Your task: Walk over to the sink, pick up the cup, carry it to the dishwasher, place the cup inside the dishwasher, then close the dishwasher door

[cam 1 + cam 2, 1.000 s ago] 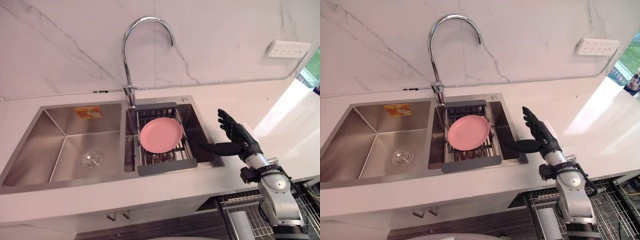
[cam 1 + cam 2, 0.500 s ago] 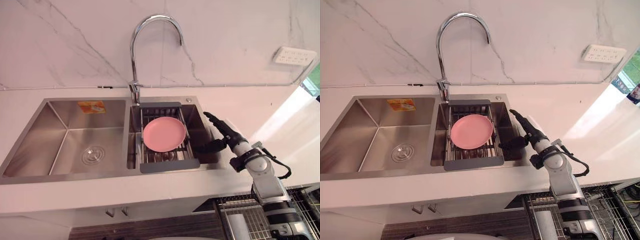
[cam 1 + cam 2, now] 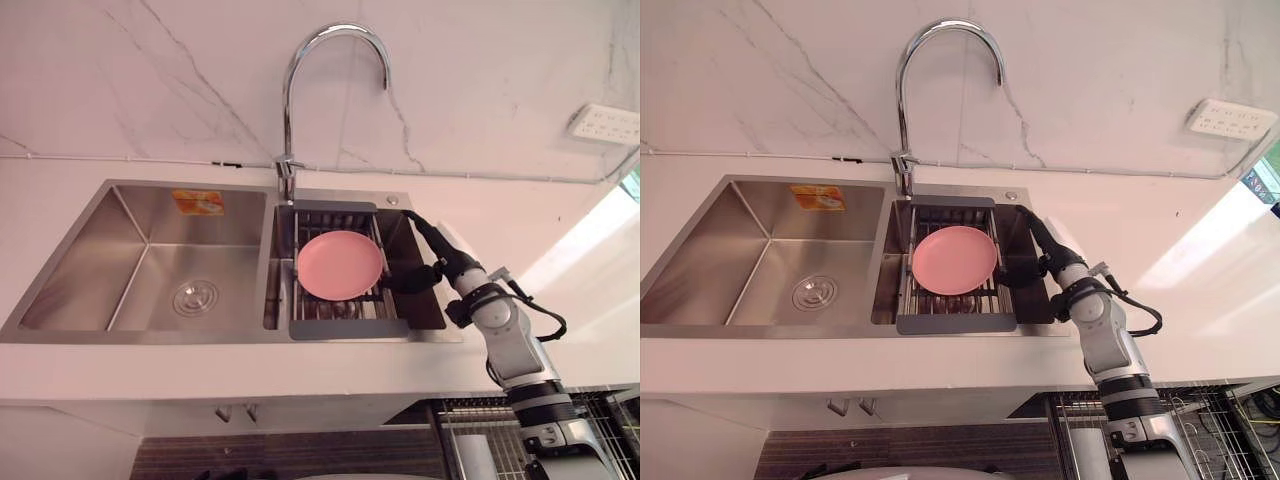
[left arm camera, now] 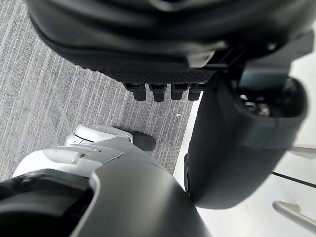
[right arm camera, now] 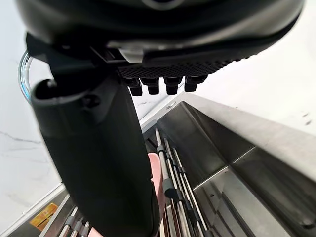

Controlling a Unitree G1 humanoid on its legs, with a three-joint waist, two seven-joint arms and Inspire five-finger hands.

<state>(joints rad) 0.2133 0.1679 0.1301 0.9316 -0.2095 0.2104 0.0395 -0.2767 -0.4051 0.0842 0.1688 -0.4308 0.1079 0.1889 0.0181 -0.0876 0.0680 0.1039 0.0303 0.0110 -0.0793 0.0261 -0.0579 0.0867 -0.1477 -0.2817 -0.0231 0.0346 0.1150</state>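
Observation:
My right hand (image 3: 437, 256) reaches over the right edge of the sink's right basin (image 3: 425, 305), just right of a pink plate (image 3: 340, 265). Its fingers are straight and the thumb (image 5: 98, 163) is spread towards the plate; it holds nothing. The plate lies on a grey drain rack (image 3: 348, 328) set across that basin. In the right wrist view the rack's bars (image 5: 173, 182) and a sliver of the plate (image 5: 157, 177) show past the thumb. The basin floor under the rack is hidden. My left hand (image 4: 163, 44) hangs above the floor, fingers relaxed and empty.
The left basin (image 3: 150, 270) holds only its drain. A tall chrome faucet (image 3: 290, 100) arches over the divider. A white wall socket (image 3: 603, 123) sits at the back right. Below the counter's front edge, at the lower right, is a wire rack (image 3: 1200, 420).
The camera has shifted. My right hand has moved from above the counter forward and down over the right basin, closer to the rack and plate. The plate has not moved.

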